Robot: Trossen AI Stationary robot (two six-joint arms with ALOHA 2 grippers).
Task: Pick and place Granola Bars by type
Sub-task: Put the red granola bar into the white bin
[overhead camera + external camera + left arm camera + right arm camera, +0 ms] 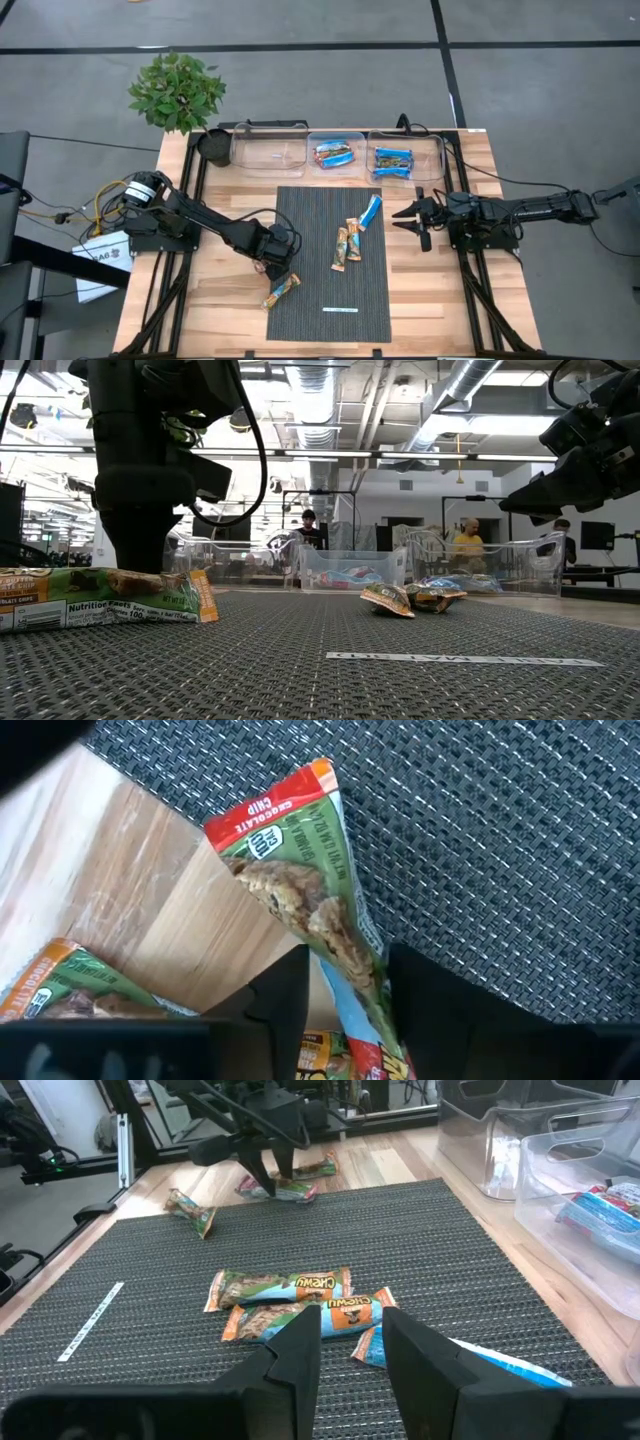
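One green-wrapped granola bar (322, 910) sits between my left gripper's (345, 995) fingers at the mat's (500, 850) edge; they are closing to pinch it, ready for sorting. My right gripper (350, 1340) waits, parted, empty.

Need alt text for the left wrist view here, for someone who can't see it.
The left claw straddles a green chocolate chip granola bar lying across the edge of the dark woven mat, one dark finger on each side. A second green bar lies on the bare wooden table nearby.
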